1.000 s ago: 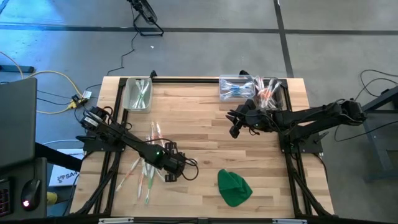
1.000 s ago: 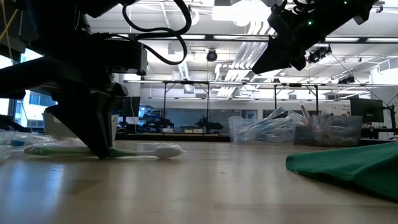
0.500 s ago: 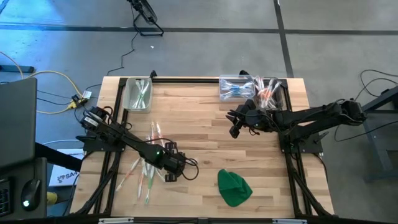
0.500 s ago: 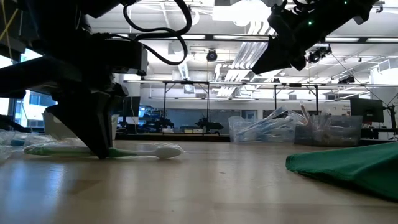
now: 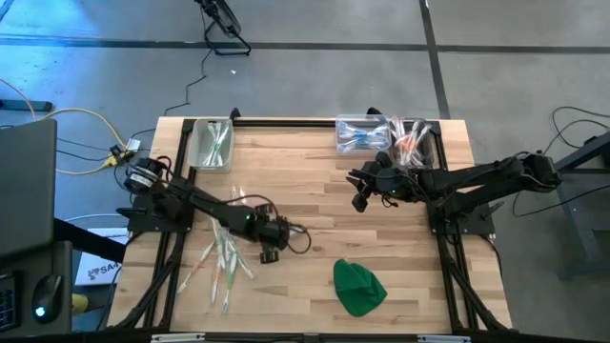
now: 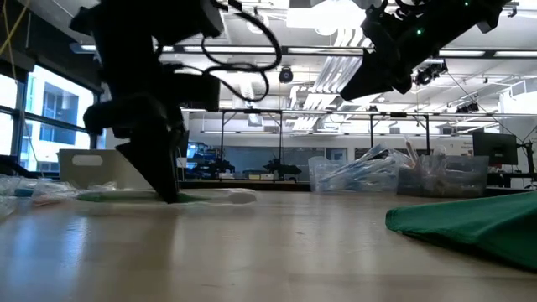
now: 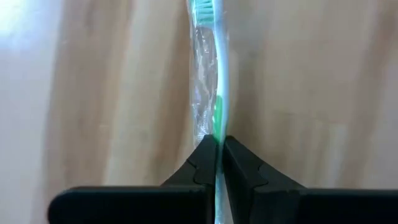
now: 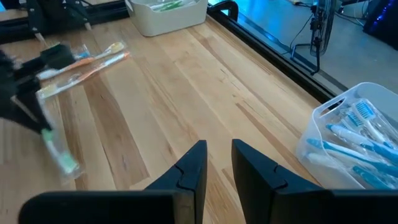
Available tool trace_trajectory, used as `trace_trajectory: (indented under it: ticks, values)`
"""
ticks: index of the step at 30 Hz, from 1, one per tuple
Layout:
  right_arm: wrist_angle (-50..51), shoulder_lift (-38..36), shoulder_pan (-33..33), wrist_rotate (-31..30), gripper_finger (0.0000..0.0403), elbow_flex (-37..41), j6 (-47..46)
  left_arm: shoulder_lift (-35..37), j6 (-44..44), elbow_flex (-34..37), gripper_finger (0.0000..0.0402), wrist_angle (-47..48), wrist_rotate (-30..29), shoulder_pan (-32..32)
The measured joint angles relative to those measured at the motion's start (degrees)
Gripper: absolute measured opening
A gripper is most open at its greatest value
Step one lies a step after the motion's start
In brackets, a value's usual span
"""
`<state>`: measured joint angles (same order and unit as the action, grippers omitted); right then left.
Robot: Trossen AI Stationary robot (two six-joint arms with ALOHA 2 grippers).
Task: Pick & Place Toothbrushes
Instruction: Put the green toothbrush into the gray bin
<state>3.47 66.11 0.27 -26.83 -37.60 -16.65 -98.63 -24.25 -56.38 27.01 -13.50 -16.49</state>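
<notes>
From my remote station I see a pale butcher-block table point(image 5: 315, 191) with a black frame, standing on a grey concrete floor point(image 5: 315, 76) crossed by dark seams. The left gripper point(image 7: 219, 149) is low over the table's near left-centre, its two dark fingers point(image 7: 202, 163) pinched together on a green toothbrush in a clear wrapper point(image 7: 214, 81); in the low view the brush point(image 6: 210, 197) lies along the wood with the gripper's tip down on it. Loose toothbrushes point(image 5: 227, 259) lie scattered on the table just left of that gripper. A white bin point(image 5: 211, 143) at the far left corner holds green brushes, and two clear bins at the far right edge hold blue brushes point(image 5: 360, 134) and orange ones point(image 5: 412, 136). A green cloth point(image 5: 358, 287) lies near the front edge, right of centre. The right gripper point(image 8: 217, 163) hangs above the table's right half, near the clear bins, fingers slightly apart and holding nothing. Beyond the table the low view shows a large hall with bright ceiling strip lights point(image 6: 319, 13), dark metal frames point(image 6: 336, 117) and windows point(image 6: 59, 109) at the left. Yellow cables point(image 5: 86, 129) trail on the floor left of the table.
</notes>
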Motion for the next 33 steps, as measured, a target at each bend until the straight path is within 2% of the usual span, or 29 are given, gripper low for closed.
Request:
trace_trajectory:
  ticks: [11, 25, 33]
  values:
    - [0.59, -0.02, 0.00, -0.02, 0.0066, 0.00, -0.02, 4.04, 1.94, -0.93, 0.0007, 0.34, -0.33, 6.86]
    - [0.86, -0.02, 0.00, 0.00, 0.0066, 0.02, -0.04, 3.91, 6.22, -9.32, 0.0007, -0.05, -0.66, 15.21]
    - [1.02, -0.02, 0.00, 0.00, 0.0066, 0.02, -0.04, 3.91, 7.81, -11.67, 0.0007, 0.43, -2.20, 18.98]
